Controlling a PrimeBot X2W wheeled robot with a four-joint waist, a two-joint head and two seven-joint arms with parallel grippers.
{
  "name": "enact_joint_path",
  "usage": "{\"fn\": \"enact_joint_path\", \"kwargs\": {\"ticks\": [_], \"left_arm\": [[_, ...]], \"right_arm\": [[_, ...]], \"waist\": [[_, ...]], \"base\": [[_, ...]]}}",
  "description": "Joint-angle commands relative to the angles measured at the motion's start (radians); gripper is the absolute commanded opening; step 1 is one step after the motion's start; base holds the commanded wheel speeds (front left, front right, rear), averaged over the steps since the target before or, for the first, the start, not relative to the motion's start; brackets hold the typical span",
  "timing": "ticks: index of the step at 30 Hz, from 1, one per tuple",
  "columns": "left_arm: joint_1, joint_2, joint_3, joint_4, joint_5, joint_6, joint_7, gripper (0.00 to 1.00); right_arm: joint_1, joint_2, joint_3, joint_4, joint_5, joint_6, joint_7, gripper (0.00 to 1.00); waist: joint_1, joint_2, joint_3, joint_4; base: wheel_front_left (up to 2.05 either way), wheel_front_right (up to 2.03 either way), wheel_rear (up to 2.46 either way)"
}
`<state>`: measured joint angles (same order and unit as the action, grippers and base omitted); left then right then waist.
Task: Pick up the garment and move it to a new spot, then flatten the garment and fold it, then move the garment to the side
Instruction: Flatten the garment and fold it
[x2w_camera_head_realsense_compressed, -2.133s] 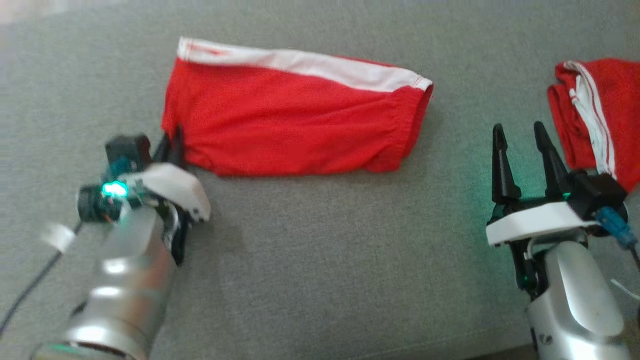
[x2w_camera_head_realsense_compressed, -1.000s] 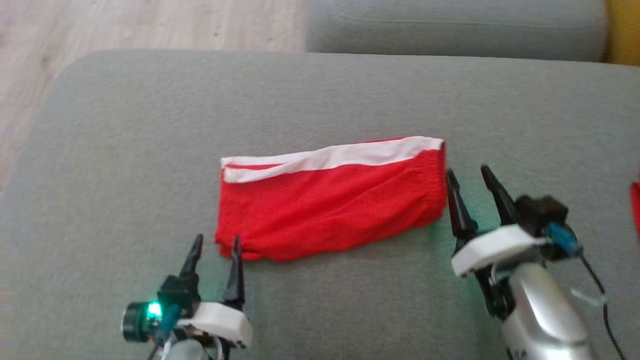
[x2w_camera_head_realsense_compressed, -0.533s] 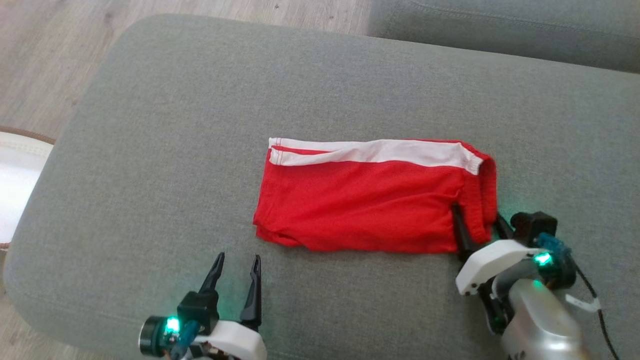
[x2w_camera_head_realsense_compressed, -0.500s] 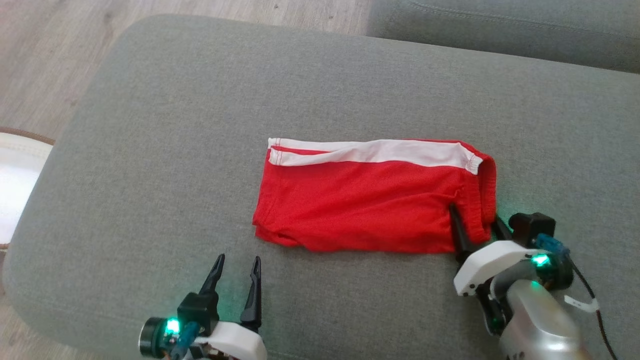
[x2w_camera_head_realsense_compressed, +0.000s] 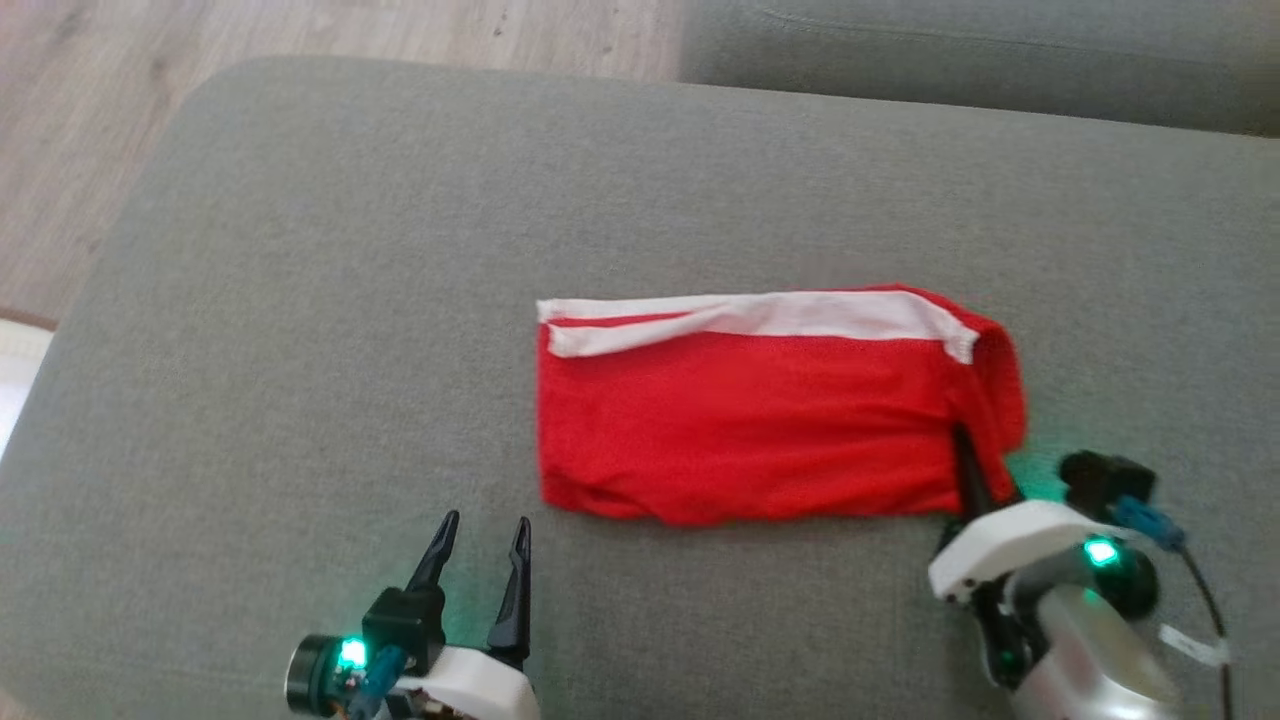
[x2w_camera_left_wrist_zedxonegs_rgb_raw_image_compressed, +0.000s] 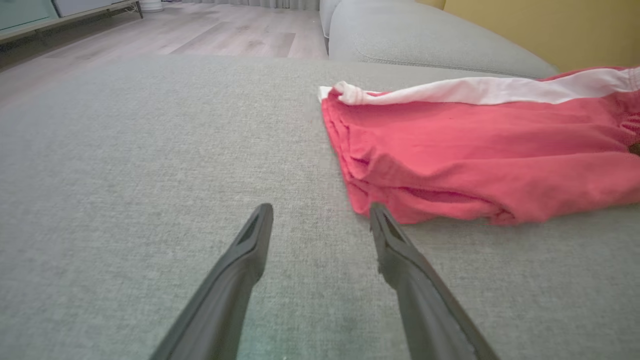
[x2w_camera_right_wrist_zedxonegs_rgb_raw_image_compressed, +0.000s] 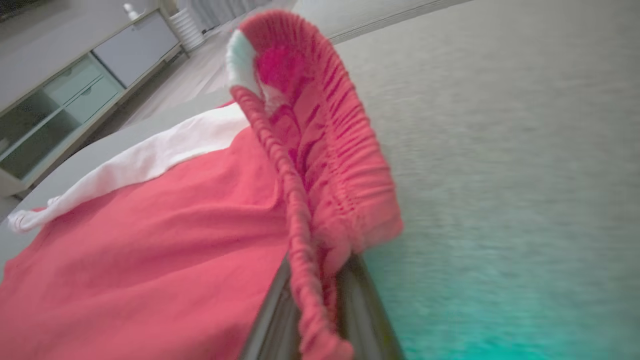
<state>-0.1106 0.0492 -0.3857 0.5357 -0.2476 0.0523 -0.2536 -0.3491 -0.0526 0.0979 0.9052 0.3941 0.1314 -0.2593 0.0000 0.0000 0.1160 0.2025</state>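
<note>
- Shorts (x2w_camera_head_realsense_compressed: 760, 420): red with a white side stripe (x2w_camera_head_realsense_compressed: 780, 315), lying folded around the middle of the grey seat cushion (x2w_camera_head_realsense_compressed: 300, 250). Long axis runs left-right, stripe on the far edge, several layers stacked at the leg end.
- Right gripper (x2w_camera_head_realsense_compressed: 975, 465): jaws pinched down on the elastic waistband (x2w_camera_right_wrist_zedxonegs_rgb_raw_image_compressed: 330, 165) at the near right corner of the shorts. In the right wrist view the band is bunched between the two fingers and curls up over them.
- Why grab there, my read: the waistband is the thickest edge, so one pinch takes every layer and should slip less than thin mesh.
- That end is raised and rolled over. The rest of the cloth lies flat.
- Left gripper (x2w_camera_head_realsense_compressed: 484, 520): jaws wide, nothing between them, low over bare cushion just short of the near left hem corner. Its right fingertip sits close to that corner in the left wrist view.
- It's either staged for a second pinch at the hems or parked clear of the right arm's path. Can't tell which.
- Step, judging by the stacked layers: the first fold looks done, so this is the grab for the next fold.
- Risk: a one-corner grip on a stacked fold could let the layers fan open when folded over. Lift before moving sideways, or add the left pinch.
</note>
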Motion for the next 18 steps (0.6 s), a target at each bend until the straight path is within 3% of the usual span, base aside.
{"fn": "enact_joint_path", "kwargs": {"ticks": [1,5,8,13,18], "left_arm": [[-0.002,0.001,0.031,-0.023,-0.001,0.000,-0.008,1.00],[0.015,0.001,0.029,-0.014,-0.004,-0.006,-0.008,1.00],[0.023,0.001,0.024,-0.004,-0.009,-0.009,-0.008,1.00],[0.028,0.001,0.004,0.010,-0.022,-0.011,-0.008,1.00],[0.025,0.001,-0.029,0.018,-0.038,-0.012,-0.008,1.00]], "right_arm": [[0.010,-0.025,-0.004,-0.023,0.006,-0.001,-0.002,0.00],[0.029,-0.065,-0.069,-0.061,0.017,-0.001,-0.002,0.00],[0.029,-0.071,-0.055,-0.104,0.029,-0.001,-0.002,0.00],[0.024,-0.039,0.076,-0.231,0.081,-0.001,0.050,0.00],[0.032,-0.013,0.215,-0.351,0.125,-0.001,0.132,0.00]], "waist": [[0.0000,0.0000,-0.010,-0.013],[0.0000,0.0000,-0.028,-0.042],[0.0000,0.0000,-0.038,-0.062],[0.0000,0.0000,-0.059,-0.065],[0.0000,0.0000,-0.073,-0.012]], "base": [[0.00,0.00,0.00],[0.00,0.00,0.00],[0.00,0.00,0.00],[0.00,0.00,0.00],[0.00,0.00,0.00]]}}
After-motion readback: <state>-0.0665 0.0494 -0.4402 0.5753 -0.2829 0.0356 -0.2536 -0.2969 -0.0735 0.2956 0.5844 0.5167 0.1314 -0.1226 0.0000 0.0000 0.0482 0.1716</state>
